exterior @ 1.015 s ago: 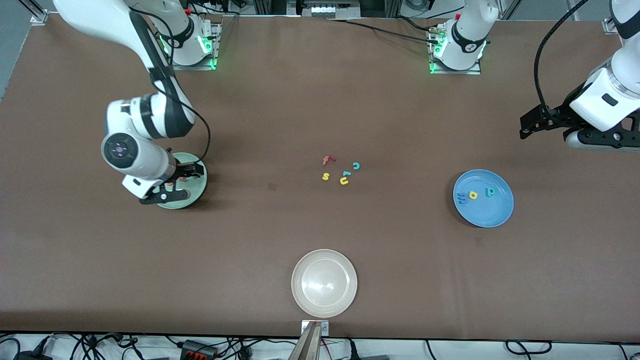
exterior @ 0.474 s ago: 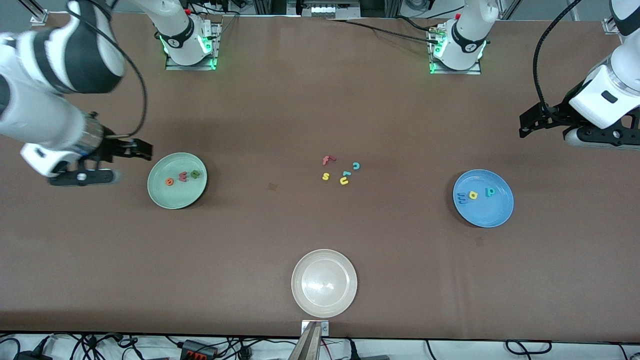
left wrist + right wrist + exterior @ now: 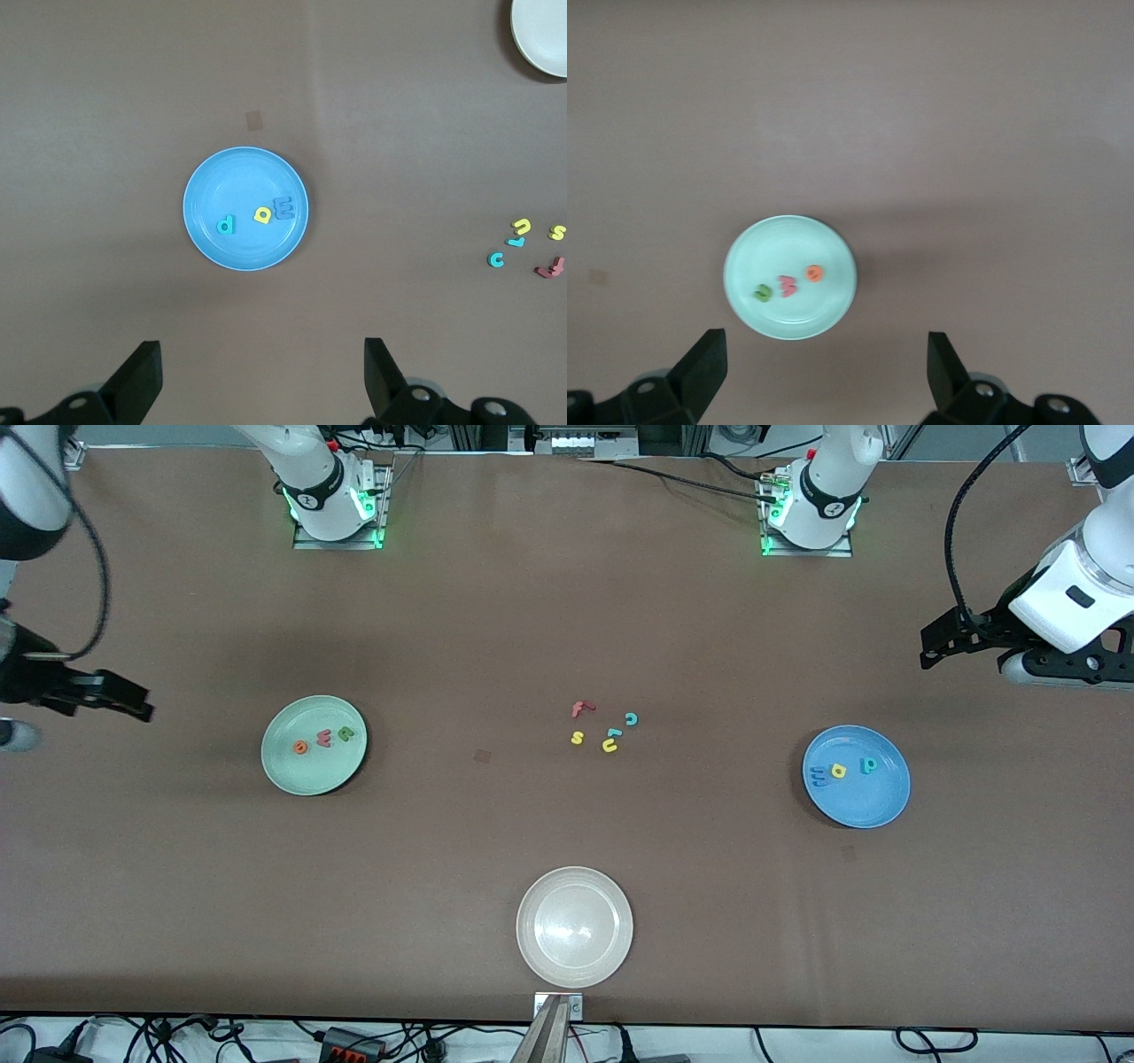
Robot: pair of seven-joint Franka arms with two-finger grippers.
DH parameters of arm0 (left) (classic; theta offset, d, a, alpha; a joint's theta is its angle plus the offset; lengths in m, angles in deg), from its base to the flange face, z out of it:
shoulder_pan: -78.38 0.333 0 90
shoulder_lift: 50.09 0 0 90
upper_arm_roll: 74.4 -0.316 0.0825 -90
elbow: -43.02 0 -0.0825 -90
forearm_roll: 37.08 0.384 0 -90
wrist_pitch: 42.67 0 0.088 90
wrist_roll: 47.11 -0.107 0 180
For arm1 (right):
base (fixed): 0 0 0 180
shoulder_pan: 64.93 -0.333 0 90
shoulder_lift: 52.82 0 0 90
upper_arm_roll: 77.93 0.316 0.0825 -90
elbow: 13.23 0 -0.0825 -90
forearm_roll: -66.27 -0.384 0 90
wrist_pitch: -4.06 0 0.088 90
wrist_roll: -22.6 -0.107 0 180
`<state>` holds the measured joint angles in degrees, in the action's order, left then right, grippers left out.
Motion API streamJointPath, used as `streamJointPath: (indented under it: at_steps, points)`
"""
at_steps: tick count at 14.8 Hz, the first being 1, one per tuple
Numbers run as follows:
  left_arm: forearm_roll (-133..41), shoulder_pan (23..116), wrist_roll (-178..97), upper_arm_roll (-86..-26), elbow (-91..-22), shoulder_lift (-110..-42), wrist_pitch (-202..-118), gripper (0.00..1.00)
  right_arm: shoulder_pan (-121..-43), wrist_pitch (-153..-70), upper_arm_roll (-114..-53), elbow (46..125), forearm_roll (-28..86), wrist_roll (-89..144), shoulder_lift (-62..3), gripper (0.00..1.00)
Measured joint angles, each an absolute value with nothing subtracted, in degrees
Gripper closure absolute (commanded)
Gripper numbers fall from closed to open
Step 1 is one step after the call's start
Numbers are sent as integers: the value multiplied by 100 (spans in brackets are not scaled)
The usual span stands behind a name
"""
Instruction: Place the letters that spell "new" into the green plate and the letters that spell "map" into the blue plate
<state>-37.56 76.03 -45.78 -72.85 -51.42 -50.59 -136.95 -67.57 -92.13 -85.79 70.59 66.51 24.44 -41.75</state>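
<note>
Table: both plates already loaded, but more letters still lie loose between them, left to pick.

Green plate, toward the right arm's end: e, w, n in a row across it.

Blue plate, toward the left arm's end: m, a, p, likewise in a row.

Right pincer over bare table beside the green plate, wide open, empty. Left pincer beside the blue plate, wide open, empty.

Each arm is nearer its own plate.
</note>
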Motion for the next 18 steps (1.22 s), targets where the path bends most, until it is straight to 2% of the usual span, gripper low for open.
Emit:
streamJointPath:
  at_steps: [3, 18]
  points:
    - [-3756, 7603, -4581, -7285, -5142, -5059, -13695, 0, -6481, -9041, -8562, 7032, 6646, 2797, -4357, 0]
    - [-3756, 7603, -4586, -7285, -5142, -5059, -13694, 0, -6501, -8882, -8459, 7059, 6650, 2797, -4415, 0]
